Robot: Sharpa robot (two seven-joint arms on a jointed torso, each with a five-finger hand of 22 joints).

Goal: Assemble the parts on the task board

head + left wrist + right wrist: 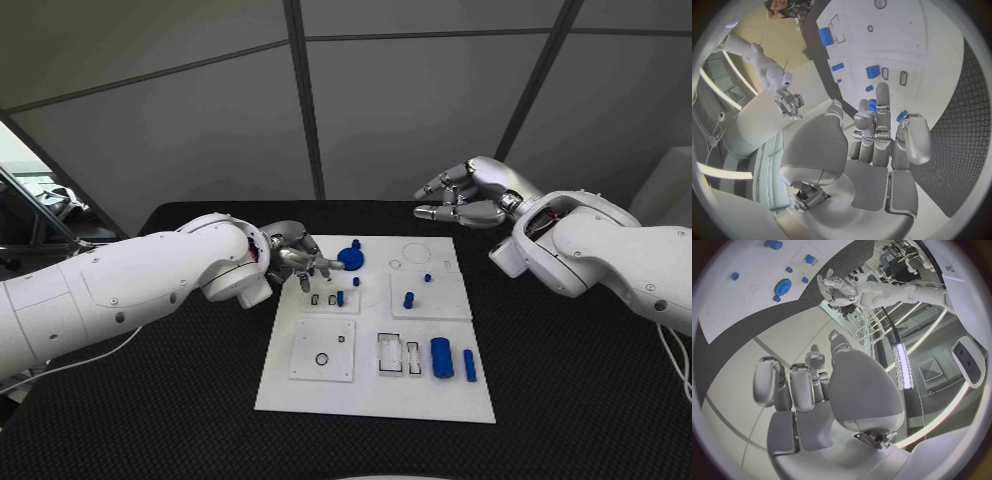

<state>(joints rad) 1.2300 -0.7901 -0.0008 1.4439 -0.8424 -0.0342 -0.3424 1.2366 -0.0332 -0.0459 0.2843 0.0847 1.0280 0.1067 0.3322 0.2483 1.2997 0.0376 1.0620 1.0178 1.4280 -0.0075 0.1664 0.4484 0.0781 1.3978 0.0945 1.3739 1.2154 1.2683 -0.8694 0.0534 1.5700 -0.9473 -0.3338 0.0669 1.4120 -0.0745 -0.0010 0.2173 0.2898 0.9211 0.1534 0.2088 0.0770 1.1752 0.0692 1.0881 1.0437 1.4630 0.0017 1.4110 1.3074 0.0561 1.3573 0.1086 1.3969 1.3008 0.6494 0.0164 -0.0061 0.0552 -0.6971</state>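
Two hands are in play, and only one is near the work. My left hand [296, 258] sits at the upper left corner of the task board [375, 400], fingers partly curled just beside the blue round part [351, 259]. From the head view I cannot tell whether the fingertips are pinching a small piece or merely hovering; the left wrist view shows the fingers [882, 107] stretched out over a small blue piece with nothing plainly between them, so I judge the hand released but would not swear to it. My right hand [469, 195] hangs raised in the upper right of the frame, well apart from the board, fingers loosely curled on nothing. The other parts lie spread over the board: two long blue cylinders [451, 358] at lower right, a short peg [410, 299] near the centre, small pegs [336, 298] standing by the slots under the left hand. The risk I see is crowding: those fingers close among several small upright pieces, and a slightly off approach could knock a peg over or nudge the round part across the plate. A shallow pinch could also let a piece tilt and jam in its hole.
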